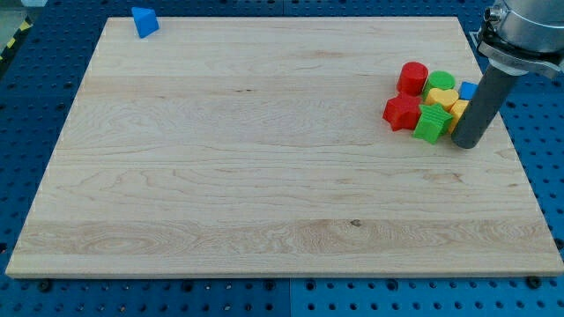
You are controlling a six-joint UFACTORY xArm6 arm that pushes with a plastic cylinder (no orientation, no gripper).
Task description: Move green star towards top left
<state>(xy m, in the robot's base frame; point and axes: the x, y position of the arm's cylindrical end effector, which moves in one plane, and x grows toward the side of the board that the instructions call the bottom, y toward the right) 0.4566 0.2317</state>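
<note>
My tip (pixel 466 143) rests at the right of the cluster, just beside the green star (pixel 431 124); it grips nothing, being a bare rod. Step: contact not yet made, push pending. Next, judged: drive up-left, clear of the red star (pixel 403 112).

Pale wood-grain board (pixel 264 158) carries red (pixel 411 77), green (pixel 431 124), yellow (pixel 441 97) and blue (pixel 144 21) blocks over blue perforated table (pixel 546 167).

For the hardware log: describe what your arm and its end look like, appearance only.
No jaws: my arm ends in a straight, dark grey, round rod, matte and plain, with no markings. My tip is blunt. Above the rod sits a silvery-grey metal collar with a dark band. No cables or sleeves are visible; the rest is out of frame.
</note>
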